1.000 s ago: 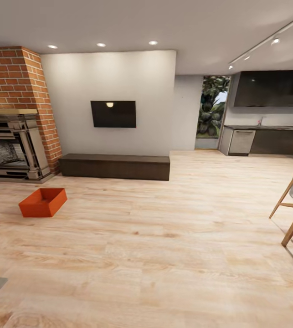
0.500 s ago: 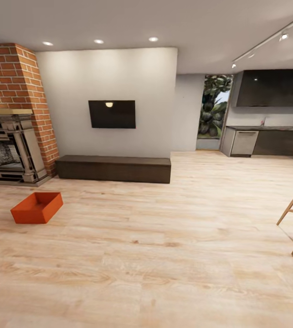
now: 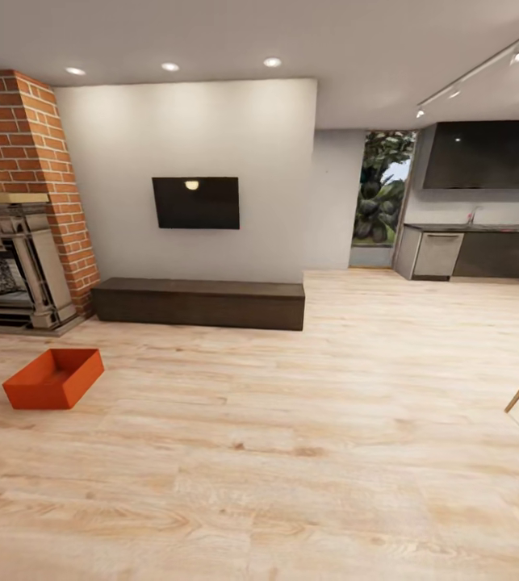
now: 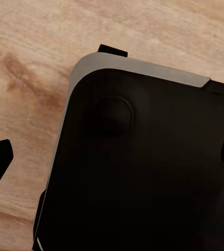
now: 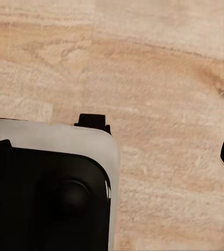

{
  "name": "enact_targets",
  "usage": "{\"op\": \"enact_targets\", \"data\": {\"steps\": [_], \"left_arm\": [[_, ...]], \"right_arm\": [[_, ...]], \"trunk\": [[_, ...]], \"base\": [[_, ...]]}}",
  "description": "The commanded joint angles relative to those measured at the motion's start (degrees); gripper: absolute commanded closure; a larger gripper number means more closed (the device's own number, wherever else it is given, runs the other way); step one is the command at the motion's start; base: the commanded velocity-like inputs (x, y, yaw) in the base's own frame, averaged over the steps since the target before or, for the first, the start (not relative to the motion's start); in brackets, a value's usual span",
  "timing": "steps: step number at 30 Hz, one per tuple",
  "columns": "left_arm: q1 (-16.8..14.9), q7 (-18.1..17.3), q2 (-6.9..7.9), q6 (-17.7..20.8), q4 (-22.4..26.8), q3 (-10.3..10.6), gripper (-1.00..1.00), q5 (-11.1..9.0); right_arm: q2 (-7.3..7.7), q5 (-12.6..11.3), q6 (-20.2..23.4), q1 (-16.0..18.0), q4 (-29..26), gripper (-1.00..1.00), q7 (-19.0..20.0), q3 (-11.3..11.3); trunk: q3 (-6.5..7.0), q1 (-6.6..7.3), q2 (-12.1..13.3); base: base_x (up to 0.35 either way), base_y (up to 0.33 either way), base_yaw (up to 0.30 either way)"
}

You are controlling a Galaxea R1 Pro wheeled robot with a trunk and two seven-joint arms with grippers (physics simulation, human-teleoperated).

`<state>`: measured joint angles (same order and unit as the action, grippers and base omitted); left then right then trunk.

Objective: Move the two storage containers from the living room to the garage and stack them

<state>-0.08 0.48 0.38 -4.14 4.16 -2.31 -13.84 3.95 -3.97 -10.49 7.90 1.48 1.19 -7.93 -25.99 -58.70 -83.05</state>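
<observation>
One storage container (image 3: 52,378), an orange-red open box, sits on the light wood floor (image 3: 307,452) of the living room, near the brick fireplace (image 3: 18,234) and well apart from the robot; nothing holds it. Starting at the jaws: in the left wrist view dark finger tips show at both edges of the picture with a wide gap, so the left jaws look spread and empty, hanging above the robot's black, grey-edged base (image 4: 143,172). In the right wrist view one dark tip shows at the edge, over the same base (image 5: 49,193) and bare planks, and I cannot tell whether those jaws are apart or closed. Both arms seem tucked low for driving, not reaching. Farther out, a long dark bench (image 3: 198,301) runs below a wall-mounted television (image 3: 195,202), with a kitchen counter (image 3: 485,228) beyond. No brand, label or writing can be read anywhere.
</observation>
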Motion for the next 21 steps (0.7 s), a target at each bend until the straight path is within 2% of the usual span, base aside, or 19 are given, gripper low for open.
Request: {"op": "enact_targets", "data": {"steps": [1, 21], "left_arm": [[0.0, 0.0, -0.01, -0.1, 0.0, -0.2, -1.00, -0.1], [0.0, 0.0, -0.03, -0.1, 0.1, -0.1, -1.00, 0.0]], "right_arm": [[0.00, -0.4, -0.3, 0.1, 0.2, -1.00, 0.1, -0.4], [0.00, -0.4, -0.3, 0.1, 0.1, -1.00, 0.1, -0.4]], "trunk": [[-0.05, -0.03, 0.0], [-0.05, -0.03, 0.0]], "base": [[0.323, 0.000, 0.000], [0.323, 0.000, 0.000]]}}
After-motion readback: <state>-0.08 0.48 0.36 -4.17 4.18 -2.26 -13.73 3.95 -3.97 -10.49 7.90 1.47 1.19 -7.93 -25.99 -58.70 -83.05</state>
